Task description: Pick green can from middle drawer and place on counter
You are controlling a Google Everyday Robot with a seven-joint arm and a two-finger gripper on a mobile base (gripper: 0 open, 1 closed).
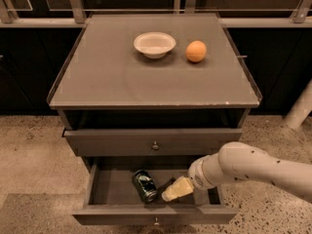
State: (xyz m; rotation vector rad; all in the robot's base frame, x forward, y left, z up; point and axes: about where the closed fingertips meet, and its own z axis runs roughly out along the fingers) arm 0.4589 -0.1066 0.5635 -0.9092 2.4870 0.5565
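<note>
The green can [145, 185] lies tilted on the floor of the open middle drawer [112, 189], left of centre. My gripper [178, 188] reaches into the drawer from the right on the white arm [243, 167]. Its pale tip is just right of the can, close to it but apart from it. The counter [122, 77] is the flat grey-brown cabinet top above the drawers.
A white bowl [154, 44] and an orange fruit [196, 51] stand on the far part of the counter. A closed drawer front with a knob [155, 145] sits just above the open drawer. Speckled floor [34, 150] surrounds the cabinet.
</note>
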